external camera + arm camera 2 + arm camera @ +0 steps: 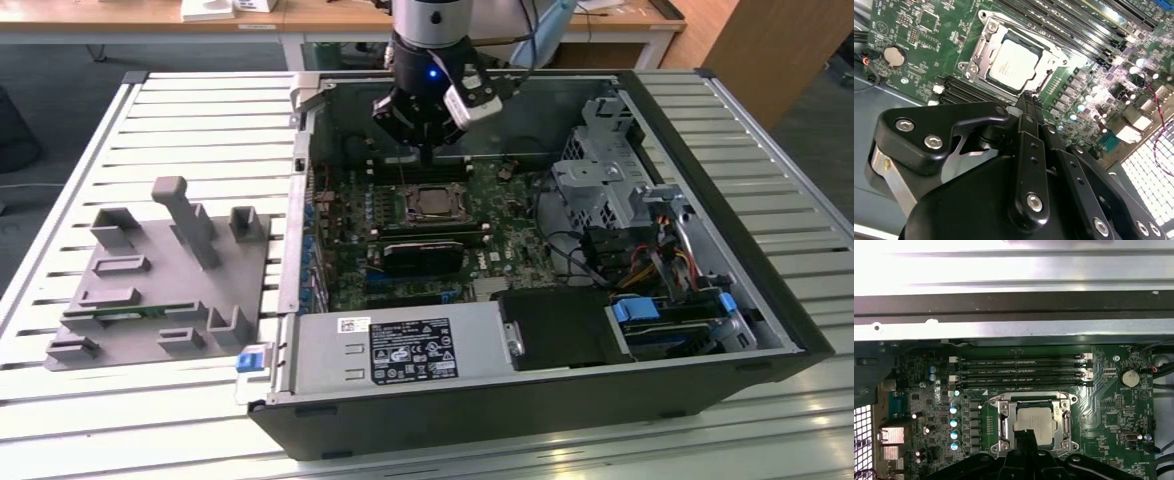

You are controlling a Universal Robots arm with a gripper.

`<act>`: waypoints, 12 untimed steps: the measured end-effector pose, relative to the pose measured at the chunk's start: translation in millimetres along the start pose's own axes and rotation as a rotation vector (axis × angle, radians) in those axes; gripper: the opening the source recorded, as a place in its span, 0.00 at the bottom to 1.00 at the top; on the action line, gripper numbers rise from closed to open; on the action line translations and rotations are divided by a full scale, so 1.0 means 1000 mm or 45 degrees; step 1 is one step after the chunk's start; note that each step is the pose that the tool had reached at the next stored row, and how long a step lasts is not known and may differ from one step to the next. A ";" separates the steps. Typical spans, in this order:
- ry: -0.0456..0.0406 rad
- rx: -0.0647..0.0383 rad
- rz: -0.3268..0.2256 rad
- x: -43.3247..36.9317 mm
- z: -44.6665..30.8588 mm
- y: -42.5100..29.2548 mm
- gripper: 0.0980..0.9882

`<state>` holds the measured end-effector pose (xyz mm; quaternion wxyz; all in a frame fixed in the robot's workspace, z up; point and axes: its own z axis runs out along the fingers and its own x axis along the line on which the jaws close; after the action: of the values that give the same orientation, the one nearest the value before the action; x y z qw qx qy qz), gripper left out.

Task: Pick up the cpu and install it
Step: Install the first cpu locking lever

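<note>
An open computer case (534, 300) lies on a slatted table (200, 130), with a grey fixture block (160, 280) close beside it at the exterior view's left. The arm (430, 30) reaches straight down into the case over the green motherboard (427, 250). The gripper (416, 150) hangs just above the socket frame (1035, 422), its fingers (1029, 107) pressed together and holding nothing. The cpu (1013, 62) sits flat inside the socket, ringed by the metal frame, with memory slots (1024, 372) close beside and the case wall (1014, 305) beyond.
</note>
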<state>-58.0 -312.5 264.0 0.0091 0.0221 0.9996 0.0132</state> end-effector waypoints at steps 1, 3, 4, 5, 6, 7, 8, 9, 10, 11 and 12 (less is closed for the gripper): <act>0.000 0.000 0.000 0.0010 0.0000 -0.0001 0.01; 0.000 0.000 0.000 0.0031 -0.0001 -0.0002 0.01; 0.000 0.000 0.000 0.0043 -0.0001 -0.0002 0.01; 0.000 0.000 0.000 0.0053 -0.0001 -0.0003 0.01; 0.000 0.000 0.000 0.0065 -0.0001 -0.0003 0.01; 0.000 0.000 0.000 0.0080 -0.0001 -0.0004 0.01; 0.000 0.000 0.000 0.0093 -0.0001 -0.0005 0.01; 0.000 0.000 0.000 0.0115 -0.0002 -0.0006 0.01; 0.000 0.000 0.000 0.0134 -0.0002 -0.0006 0.01; 0.000 0.000 0.000 0.0154 -0.0002 -0.0007 0.01; 0.000 0.000 0.000 0.0174 -0.0003 -0.0008 0.01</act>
<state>-75.4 -312.5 264.0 0.0090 0.0221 0.9996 0.0132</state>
